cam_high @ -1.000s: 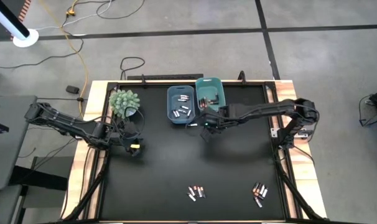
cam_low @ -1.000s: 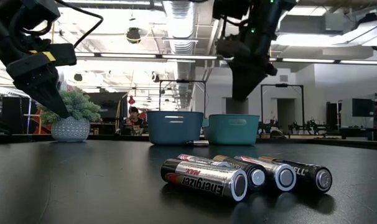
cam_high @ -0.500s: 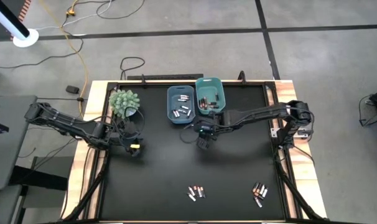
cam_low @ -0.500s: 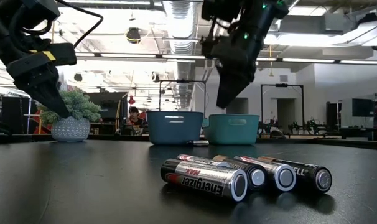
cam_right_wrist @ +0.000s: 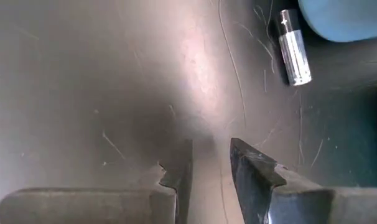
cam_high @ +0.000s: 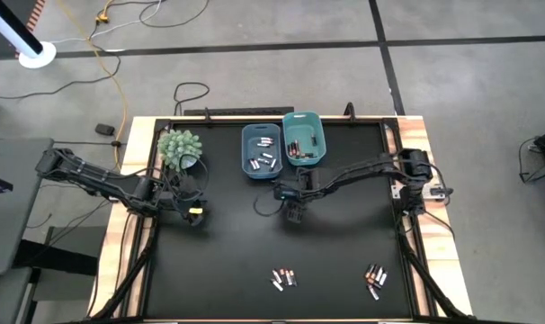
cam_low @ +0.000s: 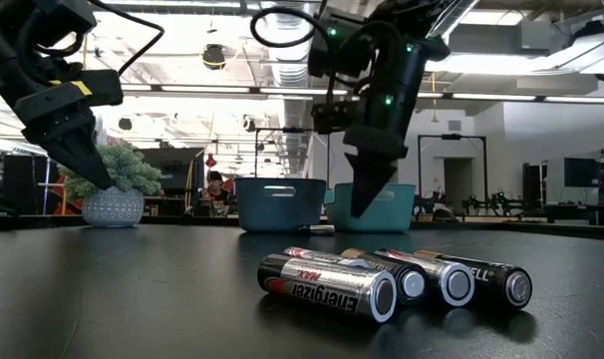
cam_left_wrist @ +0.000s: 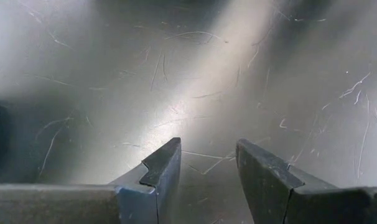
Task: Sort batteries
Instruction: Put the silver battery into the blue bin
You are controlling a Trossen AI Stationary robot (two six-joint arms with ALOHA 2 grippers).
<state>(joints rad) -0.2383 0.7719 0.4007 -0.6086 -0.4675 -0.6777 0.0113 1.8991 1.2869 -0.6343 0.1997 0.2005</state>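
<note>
Risk of leaving the stray battery (cam_right_wrist: pixel 293 50) beside the blue bin (cam_high: pixel 261 150) unsorted, right gripper (cam_high: pixel 293 211) narrowly parted, empty, pointing at bare table (cam_high: pixel 227 252); left gripper (cam_high: pixel 193 216) open, empty.

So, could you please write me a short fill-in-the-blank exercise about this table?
1. The bins number ____.
2. The right tool holds ____.
3. The plant stands nearest the ____ arm.
4. Near the table's front edge, batteries lie in ____ clusters.

Missing words: two; nothing; left; two
</note>
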